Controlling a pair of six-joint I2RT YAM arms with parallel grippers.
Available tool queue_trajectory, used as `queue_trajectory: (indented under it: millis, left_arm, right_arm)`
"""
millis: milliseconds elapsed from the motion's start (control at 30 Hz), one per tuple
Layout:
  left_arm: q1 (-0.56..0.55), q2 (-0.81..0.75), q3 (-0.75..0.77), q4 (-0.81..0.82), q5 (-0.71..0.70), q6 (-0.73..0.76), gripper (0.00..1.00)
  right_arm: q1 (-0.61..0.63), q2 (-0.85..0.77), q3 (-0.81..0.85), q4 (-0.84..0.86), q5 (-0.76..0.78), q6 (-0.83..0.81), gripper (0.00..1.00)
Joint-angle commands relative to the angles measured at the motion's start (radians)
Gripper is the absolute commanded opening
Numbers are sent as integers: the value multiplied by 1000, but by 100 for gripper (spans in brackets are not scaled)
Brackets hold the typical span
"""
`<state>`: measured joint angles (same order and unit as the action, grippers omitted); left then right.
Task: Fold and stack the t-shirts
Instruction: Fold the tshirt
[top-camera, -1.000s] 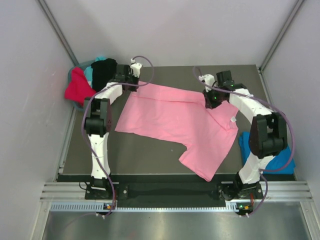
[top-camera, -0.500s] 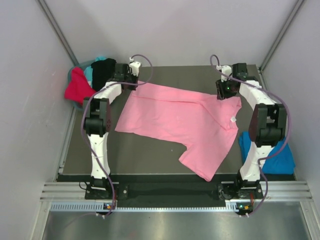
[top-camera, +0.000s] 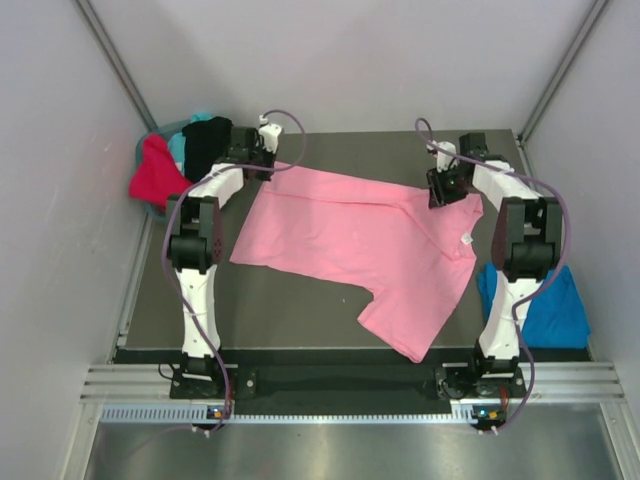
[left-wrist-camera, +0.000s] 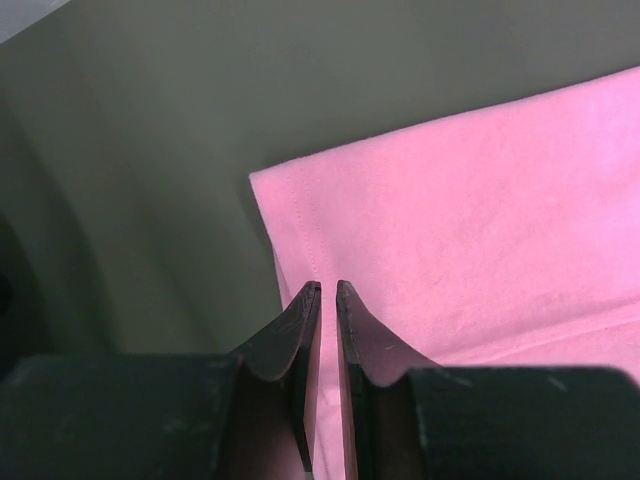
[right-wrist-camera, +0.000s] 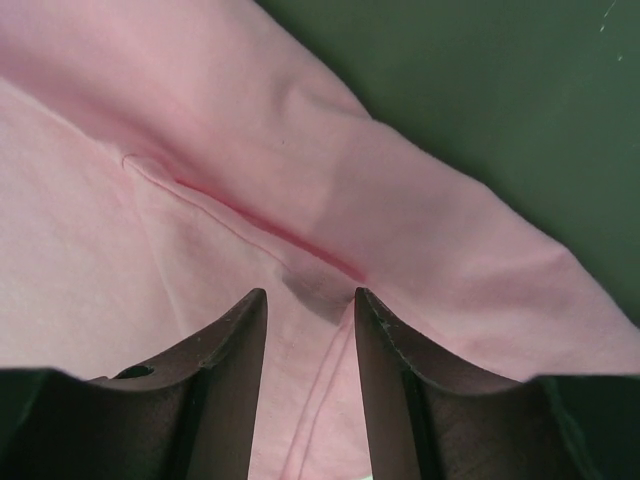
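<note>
**The pink shirt could slip**

The pink t-shirt (top-camera: 350, 235) lies spread on the table (top-camera: 290, 310), a bit crooked. The left gripper (left-wrist-camera: 327, 290) is over its far left corner, holding nothing. The right gripper (right-wrist-camera: 310, 295) is open over a seam, holding nothing. If it grabs too little cloth, the shirt may slip and bunch up.

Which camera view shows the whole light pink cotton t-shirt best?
The top external view: the light pink cotton t-shirt is seen whole there, spread out flat. The left wrist view shows only a hemmed corner at the left hand. The right wrist view shows only a creased seam before the open right hand.
</note>
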<state>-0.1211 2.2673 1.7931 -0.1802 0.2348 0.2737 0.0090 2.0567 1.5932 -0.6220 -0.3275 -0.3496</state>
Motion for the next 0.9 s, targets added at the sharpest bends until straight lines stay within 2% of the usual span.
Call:
queue_trajectory:
  millis: [0,500,533,633,667,867]
  left_arm:
    - [-9,-38,-6,33,-11,19,17]
    - [-17,-34,-5,33,-25,25,17]
    - [-18,-32,-6,35,-28,25,17]
    - [-20,-35,-6,35,-26,27,17]
    - [-20,-37,-8,33,-28,28,17]
    - [-22,-38,-14,33,-32,30,17]
  right_arm:
    - [-1,11,60,7,-27,-14,41]
    - [0,43,54,11,-10,-11,39]
    - [-30,43,54,13,-10,-9,38]
    - [-30,46,60,15,-10,-9,26]
    - [-30,46,62,15,-8,-8,18]
    - [-32,31,54,16,-7,-11,4]
